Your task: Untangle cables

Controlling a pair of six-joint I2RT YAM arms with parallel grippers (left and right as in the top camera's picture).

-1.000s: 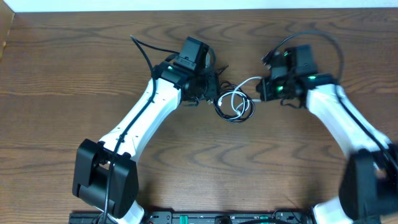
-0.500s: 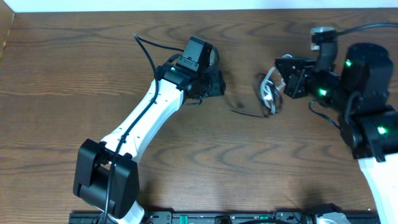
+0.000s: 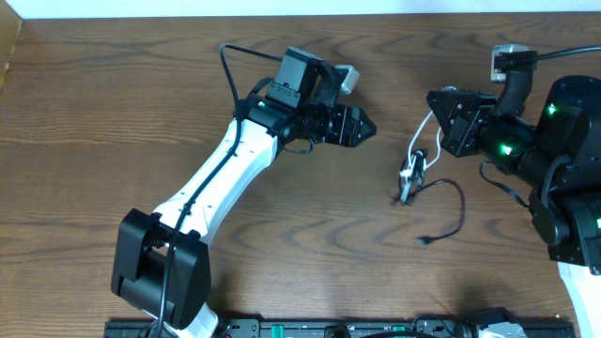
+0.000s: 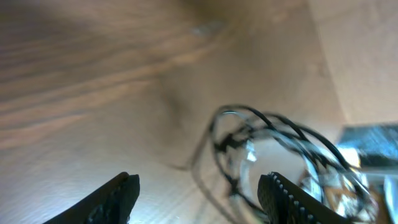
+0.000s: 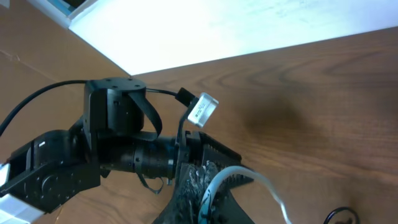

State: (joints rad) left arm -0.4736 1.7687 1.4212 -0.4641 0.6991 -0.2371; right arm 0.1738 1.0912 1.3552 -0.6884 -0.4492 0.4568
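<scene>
My right gripper (image 3: 438,127) is raised and shut on the white cable (image 3: 420,143), which hangs down to a small knot (image 3: 408,178). The black cable (image 3: 457,199) is caught in that knot and trails in a loop over the table to a plug end (image 3: 424,241). In the right wrist view the gripper (image 5: 205,196) is shut on the white cable (image 5: 249,176). My left gripper (image 3: 364,126) is open and empty, left of the hanging bundle. In the left wrist view its gripper (image 4: 199,198) is wide open and the blurred cables (image 4: 267,140) lie beyond it.
The left arm's body (image 5: 118,143) with a white label (image 5: 202,109) fills the right wrist view's left side. The table's far edge (image 3: 282,15) meets a white surface. A cardboard box edge (image 3: 9,47) stands at the far left.
My right gripper has lifted and pulled the cable bundle to the right. The black cable has slipped out into a loose loop hanging above the table. My left gripper has let go and turned towards the right.
</scene>
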